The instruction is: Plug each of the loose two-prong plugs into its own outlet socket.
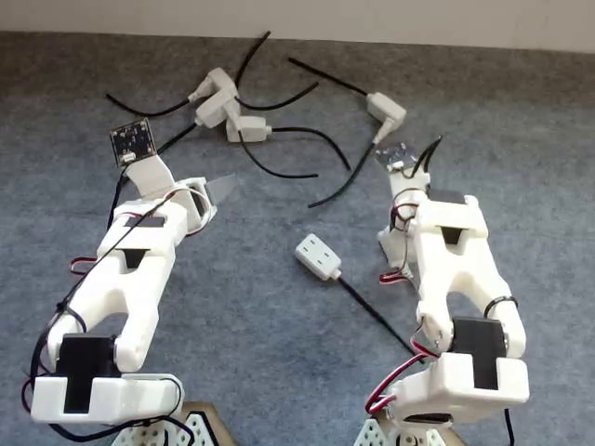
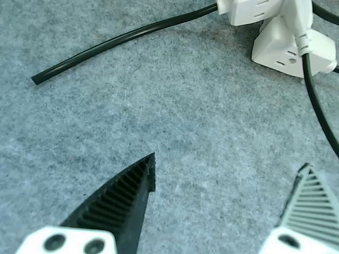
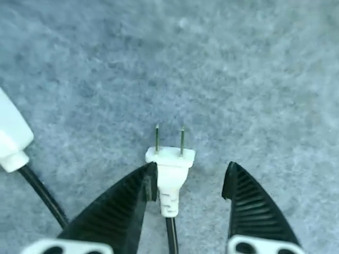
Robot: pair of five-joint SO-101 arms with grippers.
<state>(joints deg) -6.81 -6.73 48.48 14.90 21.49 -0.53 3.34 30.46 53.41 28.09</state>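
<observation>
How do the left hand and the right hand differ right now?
The left hand hangs over carpet with nothing between its fingers; the right hand straddles a plug, prongs pointing away. The left hand's fingers are one black, one grey; the right hand's are both black. Both hands are open.

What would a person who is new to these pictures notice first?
A white two-prong plug lies on the grey carpet inside the open right tool, prongs pointing away from it. At the far side, white outlet blocks sit tangled in black cords, just ahead of the open left tool.
</observation>
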